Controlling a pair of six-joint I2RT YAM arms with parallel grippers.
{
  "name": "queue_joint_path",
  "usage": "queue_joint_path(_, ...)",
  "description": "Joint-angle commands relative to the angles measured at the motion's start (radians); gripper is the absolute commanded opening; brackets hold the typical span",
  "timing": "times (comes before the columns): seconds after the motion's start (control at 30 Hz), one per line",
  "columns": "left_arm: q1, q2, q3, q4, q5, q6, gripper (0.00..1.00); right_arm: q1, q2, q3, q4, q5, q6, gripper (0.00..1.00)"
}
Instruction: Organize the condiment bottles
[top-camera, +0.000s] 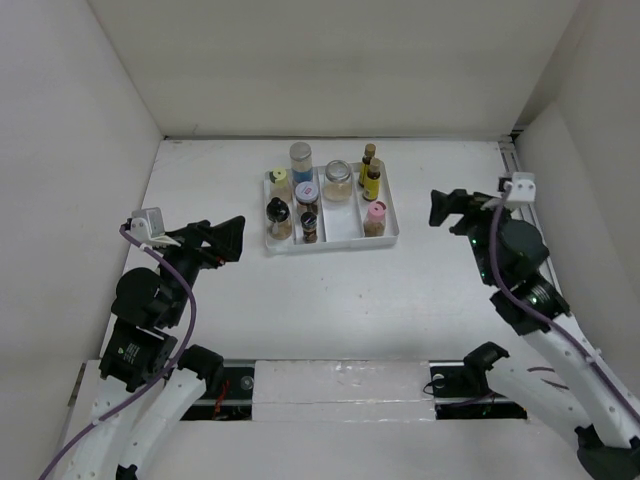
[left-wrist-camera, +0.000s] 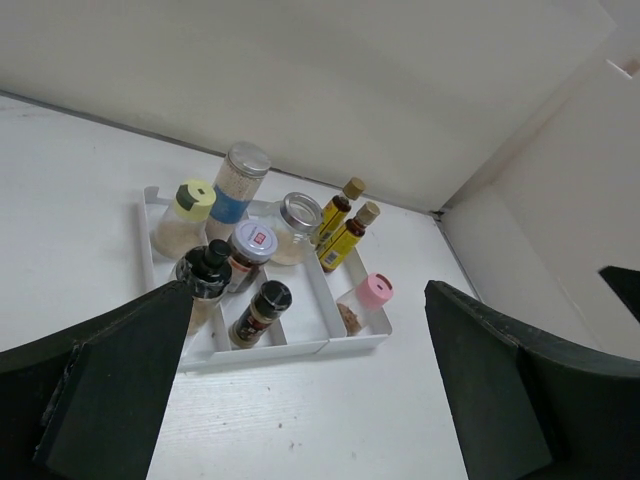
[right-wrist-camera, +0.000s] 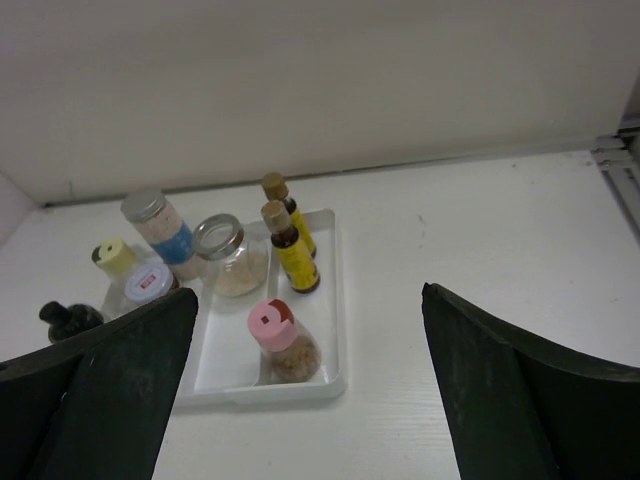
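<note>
The condiment bottles stand in a white divided tray (top-camera: 392, 228) at the table's middle back. A blue-labelled silver-capped jar (top-camera: 301, 157), a yellow-capped jar (top-camera: 280, 181), a white-capped jar (top-camera: 307, 192) and two black-capped bottles (top-camera: 277, 212) fill the left compartments. A silver-lidded glass jar (top-camera: 337, 178) is in the middle. Two slim yellow-labelled bottles (top-camera: 371, 172) and a pink-capped jar (top-camera: 376, 214) are on the right. My left gripper (top-camera: 232, 240) is open and empty, left of the tray (left-wrist-camera: 265, 352). My right gripper (top-camera: 443, 208) is open and empty, right of the tray (right-wrist-camera: 300, 392).
White enclosure walls stand on the left, back and right. A metal rail (top-camera: 510, 160) runs at the back right corner and also shows in the right wrist view (right-wrist-camera: 620, 165). A taped strip (top-camera: 340, 385) lies along the near edge between the arm bases.
</note>
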Motion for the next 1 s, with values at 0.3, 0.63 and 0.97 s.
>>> queue_joint_path(0.3, 0.003, -0.011, 0.022, 0.036, 0.012, 0.018, 0.99, -0.036, -0.287, -0.161, -0.037, 0.034, 0.008, 1.00)
queue_joint_path(0.63, 0.003, -0.011, 0.022, 0.036, 0.012, 0.027, 0.99, -0.036, -0.166, -0.151, -0.037, -0.032, 0.018, 1.00)
queue_joint_path(0.97, 0.003, -0.002, 0.022, 0.036, 0.030, 0.036, 0.99, -0.045, -0.175, -0.151, -0.037, -0.032, -0.002, 1.00)
